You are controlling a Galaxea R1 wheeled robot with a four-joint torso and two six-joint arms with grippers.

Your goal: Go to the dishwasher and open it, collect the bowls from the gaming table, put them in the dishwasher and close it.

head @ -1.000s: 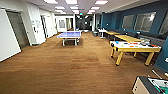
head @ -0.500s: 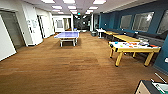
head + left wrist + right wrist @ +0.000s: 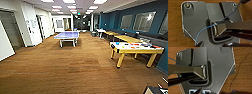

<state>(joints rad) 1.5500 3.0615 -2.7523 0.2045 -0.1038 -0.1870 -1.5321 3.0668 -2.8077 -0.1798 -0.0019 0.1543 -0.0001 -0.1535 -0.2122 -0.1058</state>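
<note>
The gaming table (image 3: 137,51) stands at the right of the hall in the head view, a few metres ahead, with a white top, a yellow rim and yellow legs. On its top lie several small bright bowls, among them a blue one (image 3: 117,43) near the near end and red-orange ones (image 3: 135,45) further along. The dishwasher is out of view. Both wrist views look past my own dark plate and jointed bar onto brown wooden floor (image 3: 174,25), with a thin blue cable (image 3: 205,28) across the left one.
A blue table-tennis table (image 3: 67,35) stands mid-hall, ahead on the left. More tables (image 3: 125,38) line the blue right wall behind the gaming table. White walls and doorways (image 3: 11,31) run along the left. Open wooden floor (image 3: 75,70) lies between.
The whole head picture has shifted slightly, so the camera has moved. The tables themselves have stayed in place.
</note>
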